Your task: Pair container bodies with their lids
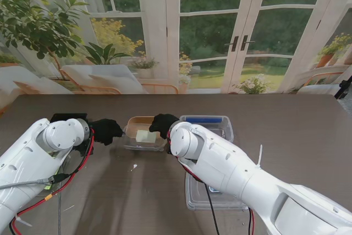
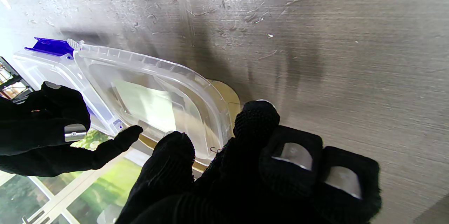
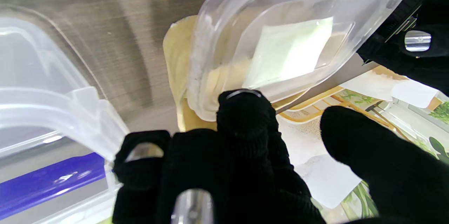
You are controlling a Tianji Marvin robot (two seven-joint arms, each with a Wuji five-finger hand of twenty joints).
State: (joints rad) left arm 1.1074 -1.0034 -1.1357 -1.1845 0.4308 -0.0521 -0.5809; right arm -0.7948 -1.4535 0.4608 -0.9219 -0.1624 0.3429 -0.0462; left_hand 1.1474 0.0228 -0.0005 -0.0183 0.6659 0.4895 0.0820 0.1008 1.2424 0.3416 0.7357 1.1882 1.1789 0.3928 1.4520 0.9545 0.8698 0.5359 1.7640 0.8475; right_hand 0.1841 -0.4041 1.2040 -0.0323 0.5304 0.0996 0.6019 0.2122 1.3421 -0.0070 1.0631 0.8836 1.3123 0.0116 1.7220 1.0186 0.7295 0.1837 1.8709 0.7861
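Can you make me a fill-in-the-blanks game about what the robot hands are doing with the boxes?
1. The clear lid has a pale ____ square showing through it.
2. The bigger box to the right has a ____ clip.
3. The left hand and right hand both wear ____ gloves.
4. The boxes sit on a dark ____.

Missing words: green, blue, black, table

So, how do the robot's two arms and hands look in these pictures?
Both arms are glossy white, with rounded shells and ball-like joints. The left arm carries red and black cables along its side, plus a grey one. The right arm has black and red cables underneath and a white zip tie. The left hand and right hand wear black knitted gloves with shiny metal fingertip patches.
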